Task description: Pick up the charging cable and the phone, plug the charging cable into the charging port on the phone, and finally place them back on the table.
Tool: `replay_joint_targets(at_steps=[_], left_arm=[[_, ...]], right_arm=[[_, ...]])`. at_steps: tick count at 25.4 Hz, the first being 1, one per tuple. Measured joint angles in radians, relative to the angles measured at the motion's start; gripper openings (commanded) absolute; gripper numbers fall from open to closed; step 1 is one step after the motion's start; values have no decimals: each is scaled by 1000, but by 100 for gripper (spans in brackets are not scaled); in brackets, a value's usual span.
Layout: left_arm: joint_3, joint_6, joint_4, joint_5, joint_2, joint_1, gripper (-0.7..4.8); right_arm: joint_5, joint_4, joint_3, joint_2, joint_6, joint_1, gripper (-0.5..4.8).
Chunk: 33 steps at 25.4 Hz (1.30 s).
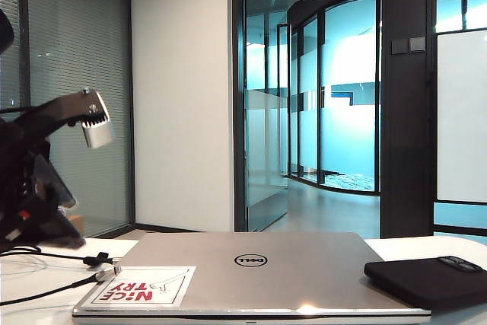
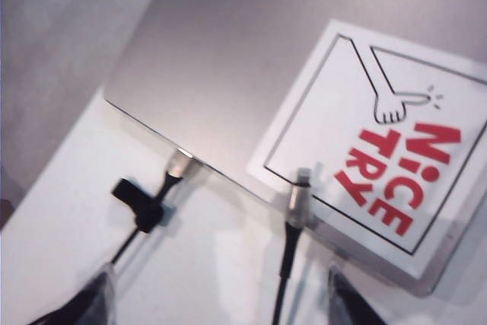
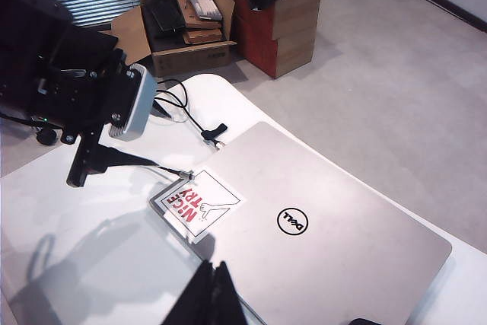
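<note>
Black cord on white table (image 1: pixel 46 294) is the whole story here. The charging cable (image 2: pixel 288 253) has its silvery plug tip resting right on the corner of the silver laptop (image 1: pixel 251 268), over the edge of the red "NICE TRY" sticker (image 2: pixel 380 146). In the left wrist view the left gripper (image 2: pixel 221 302) hangs just above it with its fingers spread wide and nothing between them, and the plug sits around 1 o'clock from the middle of that gap, very near. The cord's long axis runs roughly 6 to 12 there, so it lies along the gap, not across it.

There's a second silvery plug (image 2: pixel 179 164) at about 11 o'clock from the gripper, with a little black tie (image 2: pixel 141 205) on its cord, butted against the laptop edge. Easy to grab the wrong one, I'd guess.

The phone (image 1: pixel 430 278) lies flat on the right end of the laptop lid in the exterior view, well apart from the cable. The right gripper (image 3: pixel 209 294) is pinched closed on nothing and hovers over the laptop's near edge — I'd say it's the closer arm for the phone, and the left arm clearly owns the cable.

What's in the way: the laptop lid under the plug — fingers coming down could hit it before closing.
</note>
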Motion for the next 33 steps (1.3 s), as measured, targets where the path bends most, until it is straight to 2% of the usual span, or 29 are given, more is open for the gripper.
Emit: replay_joint_targets(at_steps=[4, 9, 18, 30, 31, 33], left_arm=[[0, 23, 5, 0, 65, 0, 350], [0, 23, 106, 0, 144, 0, 350], [0, 23, 188, 0, 244, 0, 350], [10, 22, 384, -7, 369, 6, 349], [10, 22, 390, -8, 373, 6, 292], [10, 22, 397, -7, 381, 6, 103]], right_arm=[[0, 0, 0, 0, 0, 0, -6], [0, 0, 0, 0, 0, 0, -6], [0, 0, 0, 0, 0, 0, -6], [0, 0, 0, 0, 0, -1, -6], [0, 0, 0, 0, 0, -1, -6], [0, 0, 0, 0, 0, -1, -6]])
